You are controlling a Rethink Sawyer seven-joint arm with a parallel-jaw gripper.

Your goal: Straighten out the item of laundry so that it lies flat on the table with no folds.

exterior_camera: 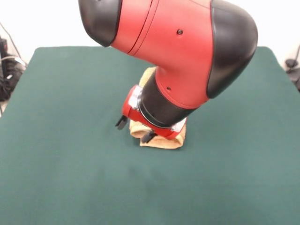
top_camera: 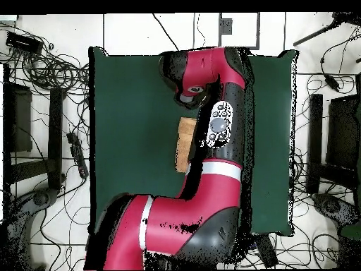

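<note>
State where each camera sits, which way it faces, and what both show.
Front view: across the table, facing the robot; the arm's wrist and open gripper hang over the towel.
Overhead view: above, looking straight down, base at the bottom; most of the arm shows.
Shared: towel, green table, arm.

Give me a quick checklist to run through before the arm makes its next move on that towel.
1. Towel flat: not ok, bunched into a narrow strip.
2. Gripper open: ok, its fingers stand apart.
3. Gripper at the towel: ok, low over the strip's front end.
4. Gripper touching the towel: cannot tell.
5. Room on the table to spread: ok, bare green cloth on every side of the towel.
6. Full view of the towel: not ok, the arm covers part of it in both views.
</note>
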